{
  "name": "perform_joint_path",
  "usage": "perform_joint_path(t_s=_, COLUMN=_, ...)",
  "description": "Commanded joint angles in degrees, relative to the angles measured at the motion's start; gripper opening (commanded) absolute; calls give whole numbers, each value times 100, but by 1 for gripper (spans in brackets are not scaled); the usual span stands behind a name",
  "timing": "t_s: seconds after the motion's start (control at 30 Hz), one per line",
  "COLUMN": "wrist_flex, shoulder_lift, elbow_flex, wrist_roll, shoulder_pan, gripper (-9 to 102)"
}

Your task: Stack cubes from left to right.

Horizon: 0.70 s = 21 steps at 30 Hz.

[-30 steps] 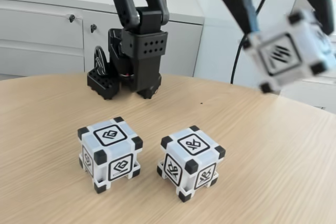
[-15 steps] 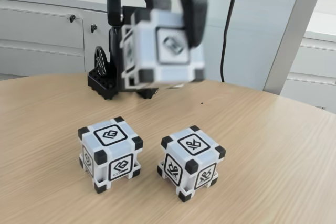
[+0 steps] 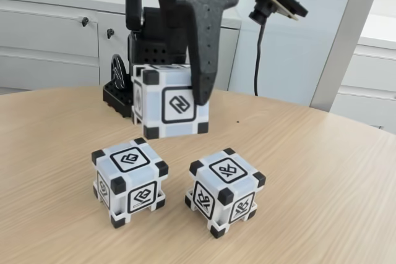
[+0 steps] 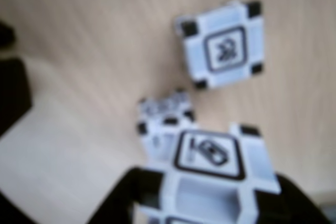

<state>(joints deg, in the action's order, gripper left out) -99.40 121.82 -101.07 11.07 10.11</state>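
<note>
A round wooden table [image 3: 322, 171] is seen in front of grey cabinets [image 3: 49, 35], with the arm's black base [image 3: 154, 60] mounted at its far edge. In the fixed view, one cube [image 3: 170, 100] is held in the air by the jaws [image 3: 167, 100], which are pinched against its sides; one black finger [image 3: 204, 60] is seen running down its right face. This held cube hangs above the table, up and to the right of the left cube [image 3: 130, 182], with a clear gap between them. The right cube [image 3: 225, 191] is set just beside the left one, apart from it. In the blurred wrist view, the held cube [image 4: 210, 182] is seen at the bottom between the dark jaws, the left cube [image 4: 163, 116] partly hidden beneath it and the right cube [image 4: 223, 45] further up.
</note>
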Motion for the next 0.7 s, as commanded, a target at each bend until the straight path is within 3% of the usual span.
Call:
perform_joint_path(t_s=0.0, wrist_flex=-79, shoulder_lift=0, elbow_flex=79, wrist_roll=-18, shoulder_pan=536, gripper=0)
perform_joint_path(t_s=0.2, wrist_flex=-70, shoulder_lift=-26, elbow_flex=79, wrist_roll=246, shoulder_pan=1327, gripper=0)
perform_joint_path(t_s=0.67, wrist_flex=-70, shoulder_lift=-615, elbow_flex=79, wrist_roll=668, shoulder_pan=1230, gripper=0)
